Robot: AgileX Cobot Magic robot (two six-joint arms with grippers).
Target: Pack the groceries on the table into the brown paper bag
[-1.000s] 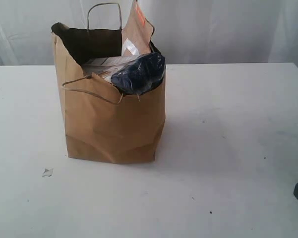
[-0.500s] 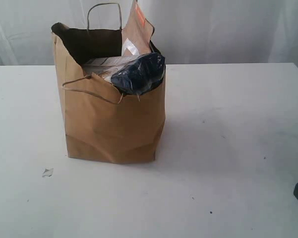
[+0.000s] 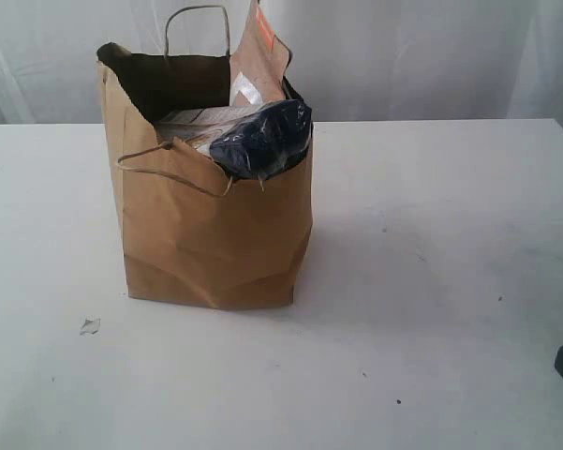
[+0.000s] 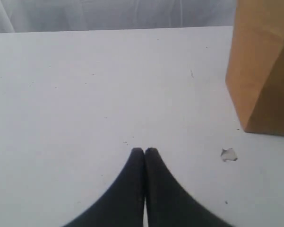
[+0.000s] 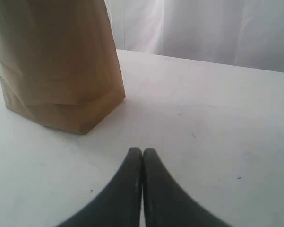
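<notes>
On the left, the left pincer (image 4: 144, 151) is held well above the bench (image 3: 450, 234), its tips pressed together on nothing. A small white crumb (image 3: 90, 326) is lying near the bag's front left corner; it is no grocery. The brown paper bag (image 3: 206, 234) is standing upright left of centre. No groceries are showing loose on the bench, so the packing is looking finished.

The risk is sitting at the rim. A dark wrapped pack (image 3: 262, 139) is bulging over the torn front edge on the bag's right side, and the brown pouch (image 3: 260, 52) is poking up tall behind it. Any nudge to the bag wall could be tipping that pack out or tearing the rim further.

On the right, the right pincer (image 5: 142, 150) is likewise pressed together and empty, pointing past the bag over the bare bench to its right. A careless sweep from there could be shoving the bag over.
</notes>
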